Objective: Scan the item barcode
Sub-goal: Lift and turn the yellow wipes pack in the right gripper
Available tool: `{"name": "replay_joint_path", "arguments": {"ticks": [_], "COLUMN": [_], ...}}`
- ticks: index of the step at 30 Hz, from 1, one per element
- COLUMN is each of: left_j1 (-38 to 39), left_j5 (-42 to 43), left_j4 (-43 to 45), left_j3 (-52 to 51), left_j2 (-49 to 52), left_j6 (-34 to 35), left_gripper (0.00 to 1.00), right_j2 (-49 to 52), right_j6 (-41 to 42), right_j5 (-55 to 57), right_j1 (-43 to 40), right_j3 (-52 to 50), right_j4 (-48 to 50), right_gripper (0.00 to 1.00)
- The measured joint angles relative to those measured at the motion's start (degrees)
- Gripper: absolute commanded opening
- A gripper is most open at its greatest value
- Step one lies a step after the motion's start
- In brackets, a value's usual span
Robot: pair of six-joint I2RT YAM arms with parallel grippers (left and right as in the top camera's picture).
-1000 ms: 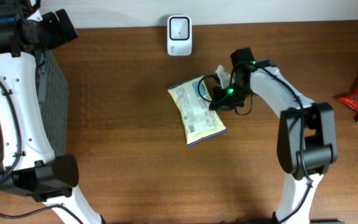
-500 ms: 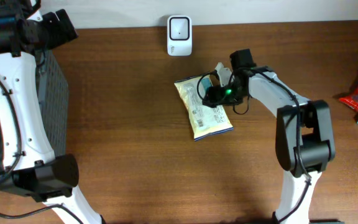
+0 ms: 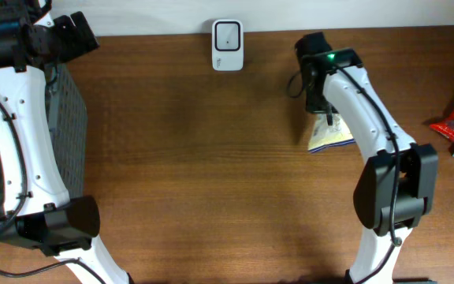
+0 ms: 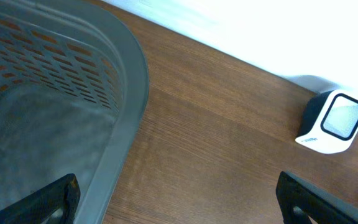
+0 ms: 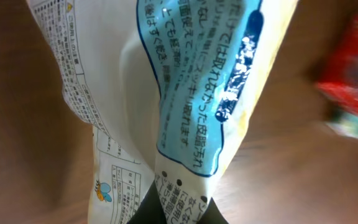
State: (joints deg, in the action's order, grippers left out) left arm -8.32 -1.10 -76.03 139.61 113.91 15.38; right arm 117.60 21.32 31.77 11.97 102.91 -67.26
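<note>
right tool (image 5: 179, 210) is clamped on the snack bag (image 5: 191, 93), held up over the desk (image 3: 172, 158). left tool (image 4: 179, 202) is wide apart nr the basket (image 4: 129, 81) & scanner (image 3: 227, 34).

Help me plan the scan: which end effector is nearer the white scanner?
Right. The right end effector, shut on the snack packet, hangs just right of the scanner; the left end effector sits open farther off to its left, by the basket.

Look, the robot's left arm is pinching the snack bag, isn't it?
No, it is the right gripper that is pinching the snack bag, as the right wrist view shows. The left gripper is open and holds nothing, near the basket.
</note>
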Motion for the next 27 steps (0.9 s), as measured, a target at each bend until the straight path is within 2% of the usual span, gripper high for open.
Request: {"name": "replay_joint_path", "arguments": {"ticks": [4,7,12,14,16,19,21,22,24,26,27], "left_j1": [0.0,0.0,0.0,0.0,0.0,0.0,0.0,0.0,0.0,0.0,0.0], "left_j5": [0.0,0.0,0.0,0.0,0.0,0.0,0.0,0.0,0.0,0.0,0.0], "left_j4": [0.0,0.0,0.0,0.0,0.0,0.0,0.0,0.0,0.0,0.0,0.0], "left_j3": [0.0,0.0,0.0,0.0,0.0,0.0,0.0,0.0,0.0,0.0,0.0], "left_j2": [0.0,0.0,0.0,0.0,0.0,0.0,0.0,0.0,0.0,0.0,0.0], "left_j6": [0.0,0.0,0.0,0.0,0.0,0.0,0.0,0.0,0.0,0.0,0.0], "left_gripper": [0.99,0.99,0.99,0.99,0.99,0.99,0.99,0.99,0.99,0.99,0.99], "right_j2": [2.1,4.4,9.1,9.7,9.7,9.7,9.7,9.7,9.8,9.8,9.8], "right_j6": [7.5,10.0,10.6,10.9,11.2,11.5,11.4,11.2,11.2,9.4,8.3], "right_j5": [13.1,16.0,17.6,17.5,17.2,17.0,17.1,17.1,16.0,6.0,2.2], "right_j1": [3.6,6.6,12.3,15.1,19.0,23.8,26.0,26.6,26.3,23.1,21.7], "right_j3": [-3.5,-5.0,-5.1,-5.1,-5.1,-5.1,-5.1,-5.1,-4.5,-0.1,1.4], "right_j4": [0.0,1.1,1.3,1.6,2.1,2.3,2.3,1.7,-0.3,-1.7,-1.3], "right_gripper": [0.04,0.04,0.17,0.27,0.28,0.45,0.52,0.65,0.73,0.86,0.86]}}
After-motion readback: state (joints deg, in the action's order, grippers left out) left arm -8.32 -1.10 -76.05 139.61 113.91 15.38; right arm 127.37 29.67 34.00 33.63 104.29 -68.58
